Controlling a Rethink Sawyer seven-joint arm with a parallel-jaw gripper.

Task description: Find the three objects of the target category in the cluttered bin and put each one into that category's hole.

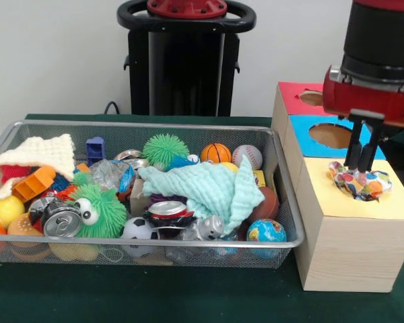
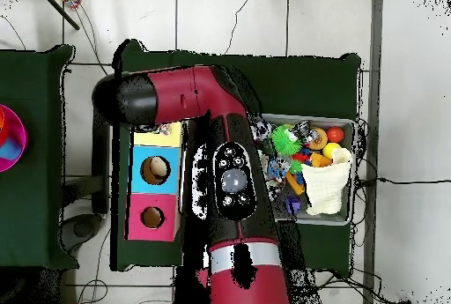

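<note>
At the left of the front view, the wire basket [image 1: 13, 132] sits on the green desk [image 1: 188, 296], packed with balls, cans and a mint cloth [image 1: 209, 188]. Over to the right, the gripper [image 1: 362, 160] hangs above the yellow-topped hole [image 1: 384, 192], jaws nearly closed, their tips touching a colourful wrapper [image 1: 360, 182] lying in that hole.

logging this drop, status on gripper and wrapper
Gripper over yellow-topped hole. Crumpled multicolour plastic wrapper sits at hole's mouth, fingers against it. Nothing blocking.
</note>
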